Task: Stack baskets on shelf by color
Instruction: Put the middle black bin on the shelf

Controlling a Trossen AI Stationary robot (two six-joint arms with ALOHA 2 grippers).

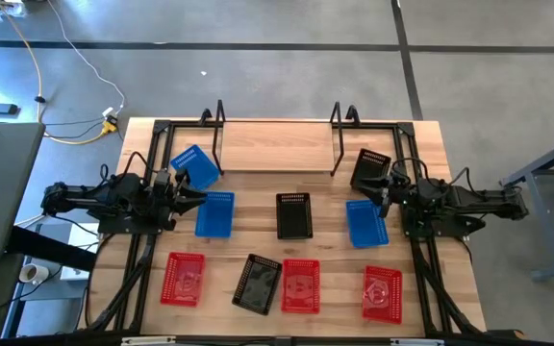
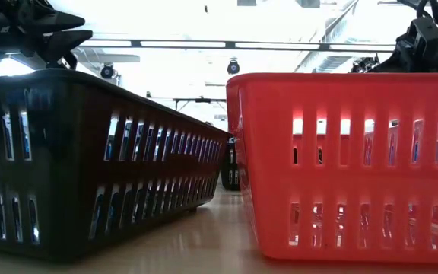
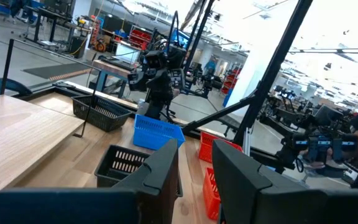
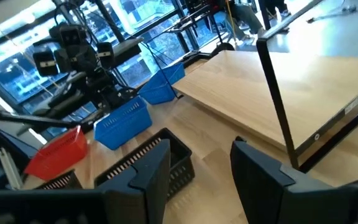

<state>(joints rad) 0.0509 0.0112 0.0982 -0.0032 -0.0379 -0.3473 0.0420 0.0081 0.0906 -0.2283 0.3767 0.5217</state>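
Left tool [image 1: 188, 199] narrow-gapped, empty, between two blue baskets [image 1: 195, 167] [image 1: 214, 213]; right tool [image 1: 381, 195] likewise parted, empty, between black basket [image 1: 370, 170] and blue [image 1: 365, 222]. Shelf [image 1: 275, 146] bare. Advice: grip one rim wall squarely, lift clear of uprights, group by colour

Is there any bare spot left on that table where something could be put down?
Yes. The shelf plank between its wire uprights is bare. Gaps of bare wood also flank the middle black basket, toward the blue basket and the other blue one. The front row, red baskets and a tilted black basket, is crowded.
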